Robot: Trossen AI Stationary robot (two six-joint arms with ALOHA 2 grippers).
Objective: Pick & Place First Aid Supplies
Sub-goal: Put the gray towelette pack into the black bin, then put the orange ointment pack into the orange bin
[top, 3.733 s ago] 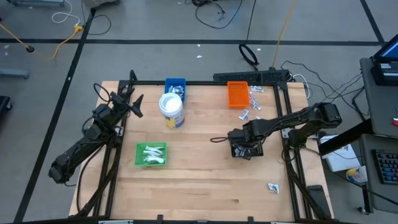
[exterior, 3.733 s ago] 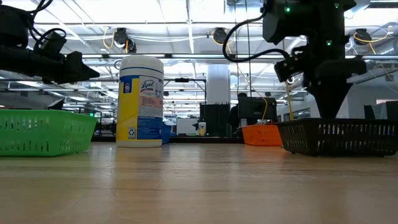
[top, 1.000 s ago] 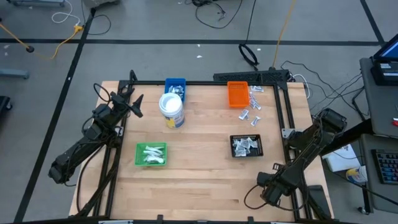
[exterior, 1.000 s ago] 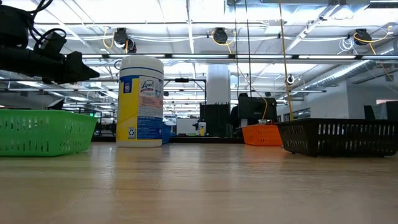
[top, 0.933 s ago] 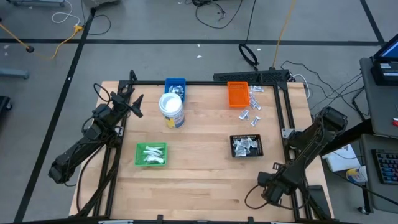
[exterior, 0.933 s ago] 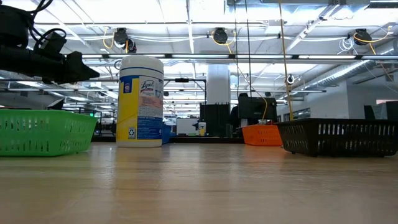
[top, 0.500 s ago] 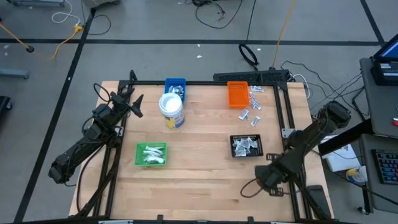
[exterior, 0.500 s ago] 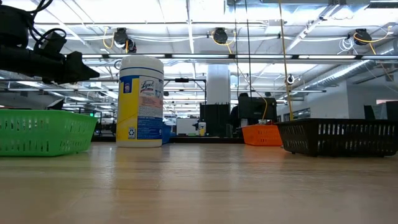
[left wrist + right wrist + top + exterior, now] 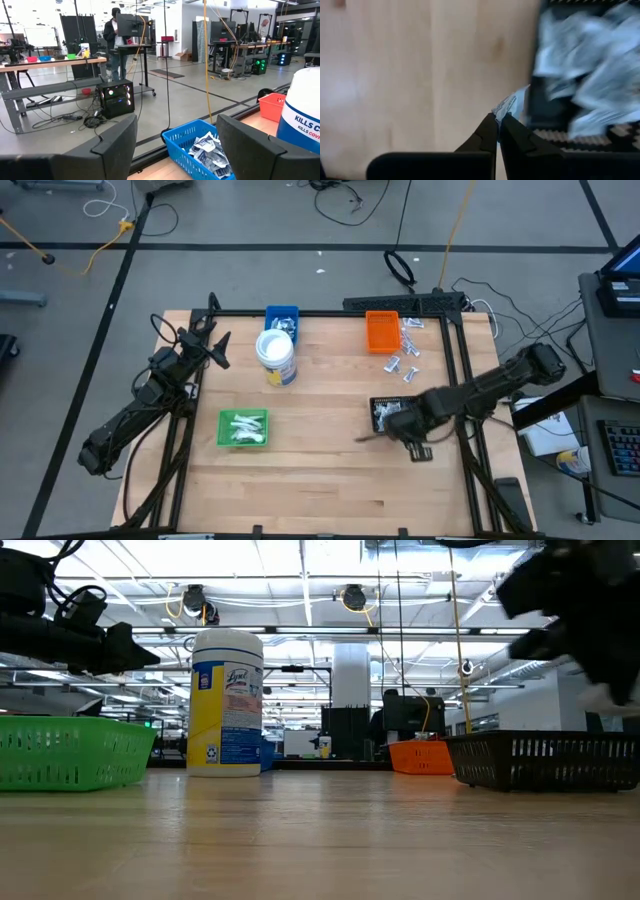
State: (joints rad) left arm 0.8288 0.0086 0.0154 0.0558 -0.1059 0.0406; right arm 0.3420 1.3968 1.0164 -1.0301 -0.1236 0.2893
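1. the wooden table (image 9: pixel 300 470) shows whole only from above, with both arms on it.
2. the left arm waits by the table's left edge. the left gripper (image 9: pixel 215 352) points toward the blue tray. only its wrist view shows the fingers (image 9: pixel 115 145) spread wide with nothing between them.
3. the right gripper (image 9: pixel 392 423) is at the black tray (image 9: pixel 412 402), at its near right edge. from the low view it is just a dark blur above the tray (image 9: pixel 540 760).
4. only the right wrist view shows its fingers (image 9: pixel 487 135) pressed together, pinching a small white packet (image 9: pixel 510 106) by its corner, right beside the tray wall.
5. from above, more packets lie in the black tray, in the green tray (image 9: pixel 224 442) and in the blue tray (image 9: pixel 282 311). a few loose packets (image 9: pixel 404 362) lie beside the orange tray (image 9: pixel 381 332).
6. the left wrist view looks inside the blue tray (image 9: pixel 182 145) at crinkly packets (image 9: pixel 207 150), and a person stands far off.
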